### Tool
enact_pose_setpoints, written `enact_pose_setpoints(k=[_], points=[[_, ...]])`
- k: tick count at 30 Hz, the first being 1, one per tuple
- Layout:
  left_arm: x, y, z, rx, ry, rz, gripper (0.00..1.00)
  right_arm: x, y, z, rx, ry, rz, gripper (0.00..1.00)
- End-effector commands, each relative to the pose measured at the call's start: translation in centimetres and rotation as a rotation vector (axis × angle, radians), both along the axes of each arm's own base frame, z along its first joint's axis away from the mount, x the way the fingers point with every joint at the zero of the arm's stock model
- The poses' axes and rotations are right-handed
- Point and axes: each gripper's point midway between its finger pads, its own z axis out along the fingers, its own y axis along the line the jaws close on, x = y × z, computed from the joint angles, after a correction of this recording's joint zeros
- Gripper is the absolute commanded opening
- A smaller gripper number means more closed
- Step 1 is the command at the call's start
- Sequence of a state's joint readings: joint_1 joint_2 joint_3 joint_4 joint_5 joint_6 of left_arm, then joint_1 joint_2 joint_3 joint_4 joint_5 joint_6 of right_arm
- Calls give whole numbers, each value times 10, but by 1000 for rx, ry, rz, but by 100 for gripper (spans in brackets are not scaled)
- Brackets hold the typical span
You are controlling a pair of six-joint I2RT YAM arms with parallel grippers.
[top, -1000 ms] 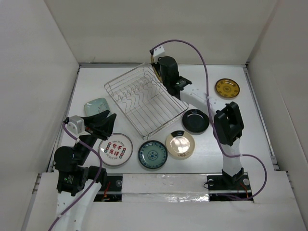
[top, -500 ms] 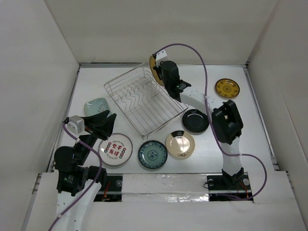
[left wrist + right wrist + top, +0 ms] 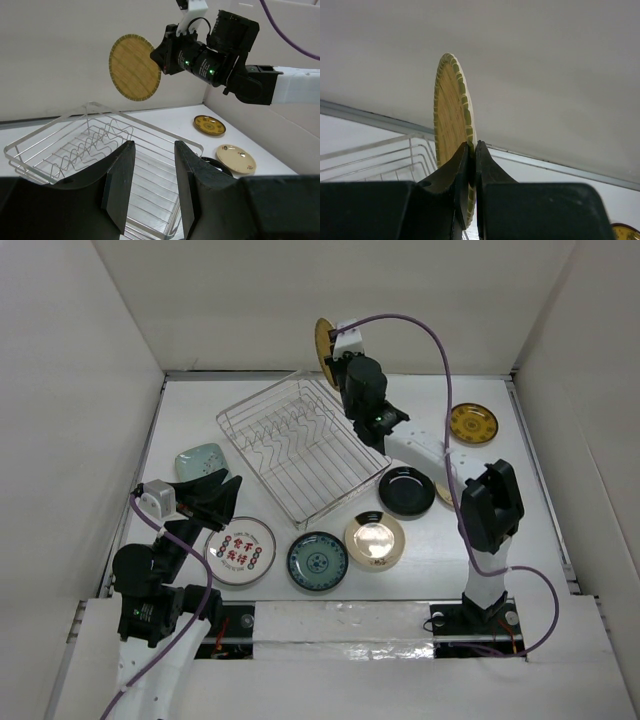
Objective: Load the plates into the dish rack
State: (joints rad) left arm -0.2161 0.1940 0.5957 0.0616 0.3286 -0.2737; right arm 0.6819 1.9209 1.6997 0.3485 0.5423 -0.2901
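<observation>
My right gripper is shut on the rim of a tan wood-look plate, held on edge high above the far corner of the silver wire dish rack. The plate also shows in the right wrist view and in the left wrist view. My left gripper is open and empty at the near left, pointing at the rack. On the table lie a white plate with red characters, a teal patterned plate, a cream-gold plate, a black plate, a dark gold plate and a pale green dish.
White walls close in the table on the left, the back and the right. A cream plate with small marks lies right of the black plate, mostly hidden under the right arm in the top view. The right arm's purple cable arcs above the rack's far right.
My right gripper has lifted the tan plate up and away from the rack's far corner, towards the back wall. The left arm has not moved.
</observation>
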Motion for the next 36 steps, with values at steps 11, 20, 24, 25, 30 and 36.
enact_pose_setpoints(k=[11,20,24,25,30,36], points=[[0,-1,6,0,-32,-2,35,4,29,-35,14,31,83,0],[0,-1,6,1,-31,-5,35,-1,40,-85,-1,117,120,0],[1,-1,5,1,-28,-2,35,-1,37,-99,1,140,104,2],[0,-1,6,1,-29,-3,35,-2,35,-101,13,143,92,8],[0,-1,6,1,-29,-2,35,-5,10,-62,159,113,76,54],[0,0,5,0,-30,3,35,-17,-60,-37,379,97,27,49]])
